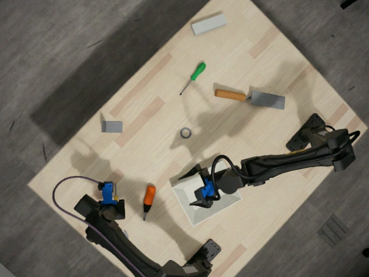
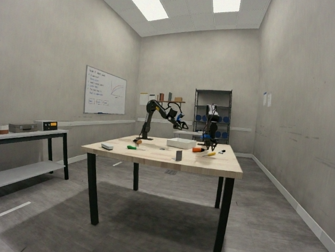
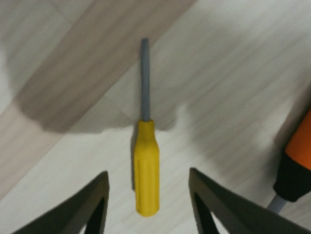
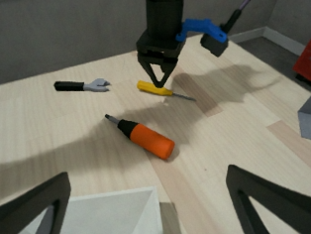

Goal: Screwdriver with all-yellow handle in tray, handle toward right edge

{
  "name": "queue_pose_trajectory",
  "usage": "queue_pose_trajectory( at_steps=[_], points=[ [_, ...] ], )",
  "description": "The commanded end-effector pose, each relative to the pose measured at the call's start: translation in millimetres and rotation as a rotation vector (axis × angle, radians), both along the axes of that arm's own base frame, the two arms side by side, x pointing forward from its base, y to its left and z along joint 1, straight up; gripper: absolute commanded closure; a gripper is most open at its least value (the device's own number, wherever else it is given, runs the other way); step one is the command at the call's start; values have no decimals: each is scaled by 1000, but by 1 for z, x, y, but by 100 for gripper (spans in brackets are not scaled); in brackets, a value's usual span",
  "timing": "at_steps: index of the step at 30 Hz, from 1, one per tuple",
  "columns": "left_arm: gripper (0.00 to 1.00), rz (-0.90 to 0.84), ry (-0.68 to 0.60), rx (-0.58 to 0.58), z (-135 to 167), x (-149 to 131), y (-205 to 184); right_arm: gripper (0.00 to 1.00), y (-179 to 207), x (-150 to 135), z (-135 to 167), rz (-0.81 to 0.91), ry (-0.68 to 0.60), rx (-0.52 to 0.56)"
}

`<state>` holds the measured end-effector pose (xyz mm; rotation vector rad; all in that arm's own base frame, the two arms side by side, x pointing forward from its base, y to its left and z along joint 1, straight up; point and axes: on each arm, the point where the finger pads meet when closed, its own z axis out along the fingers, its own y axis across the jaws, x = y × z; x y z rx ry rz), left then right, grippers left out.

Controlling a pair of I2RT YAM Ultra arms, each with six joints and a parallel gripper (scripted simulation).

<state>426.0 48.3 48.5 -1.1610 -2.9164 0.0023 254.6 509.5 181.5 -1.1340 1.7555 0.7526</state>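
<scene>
The yellow-handled screwdriver lies flat on the table near the corner, with its shaft pointing away from my left wrist camera. It also shows in the right wrist view. My left gripper points straight down over its handle, open, with one finger on each side and a gap to the handle on both. The white tray stands right way up and empty. My right gripper hovers over the tray, wide open and empty.
An orange-handled screwdriver lies between the left gripper and the tray. A small black-handled wrench lies near the yellow screwdriver. Farther off are a green screwdriver, a trowel, a grey ring and two grey blocks.
</scene>
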Motion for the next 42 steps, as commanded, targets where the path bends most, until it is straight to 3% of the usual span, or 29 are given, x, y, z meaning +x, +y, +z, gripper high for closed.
queue_pose_trajectory(
  at_steps=[1, 19, 32, 42],
  points=[
    [48, -19, 7, 1, 3, -1, -2, 0, 3, 12, 40, -16, -48, 79],
    [48, -10, -7, 3, -22, 3, -3, 0, 1, 10, 32, -17, -34, 59],
    [63, -10, -7, 3, -40, 3, -3, 0, 1, 10, 32, -17, -34, 59],
    [63, -7, -7, 3, -43, 2, 0, 0, 1, 10, 32, -17, -34, 59]
  ],
)
